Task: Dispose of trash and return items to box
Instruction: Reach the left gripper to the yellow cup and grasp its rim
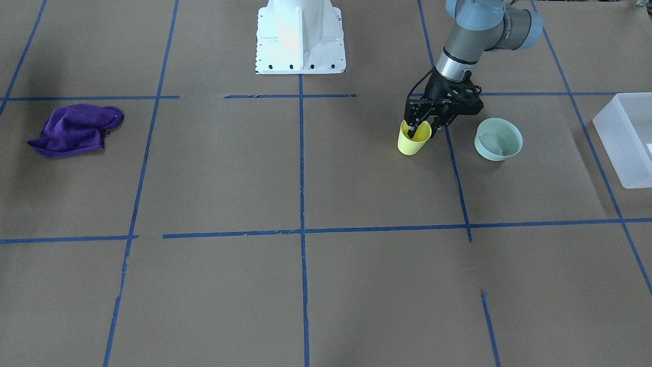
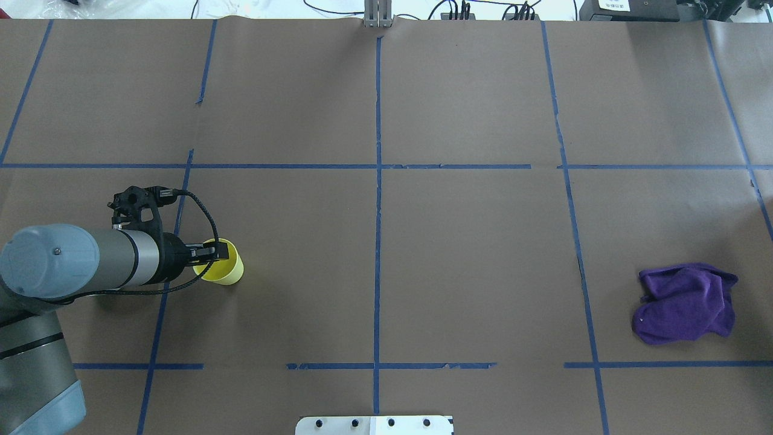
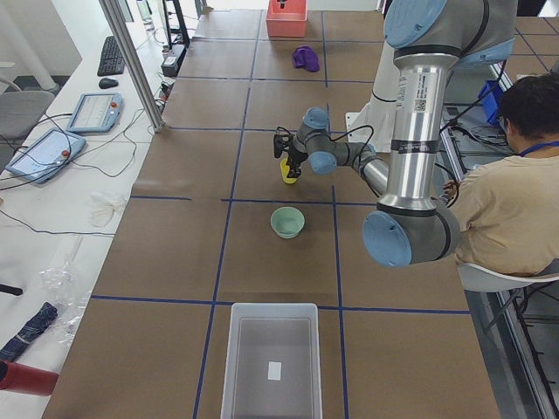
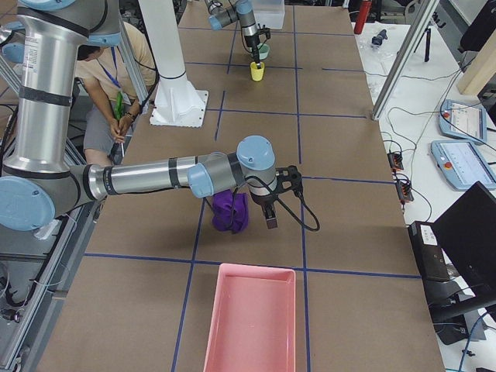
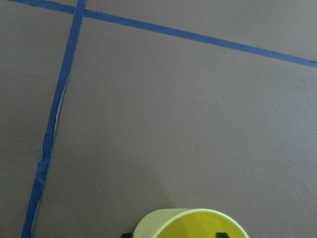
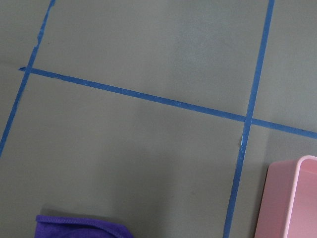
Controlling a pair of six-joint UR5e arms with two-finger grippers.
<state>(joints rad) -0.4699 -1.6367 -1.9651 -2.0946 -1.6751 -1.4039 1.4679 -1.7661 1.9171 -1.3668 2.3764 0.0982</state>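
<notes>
The yellow cup [image 1: 411,145] stands upright on the brown table, also in the overhead view [image 2: 229,273] and at the bottom of the left wrist view [image 5: 190,225]. My left gripper [image 1: 424,128] is at its rim, open, one finger inside the cup and the other outside its wall. The frosted white box [image 1: 626,137] stands apart at the table's end, beyond a pale green bowl [image 1: 498,138]. My right gripper [image 4: 271,221] hovers beside a purple cloth [image 4: 231,211]; I cannot tell whether it is open or shut.
The purple cloth [image 2: 685,302] lies crumpled at the table's other end. A pink tray [image 4: 249,318] stands past it, its corner in the right wrist view [image 6: 292,198]. A seated person [image 3: 511,201] is beside the robot base [image 1: 300,38].
</notes>
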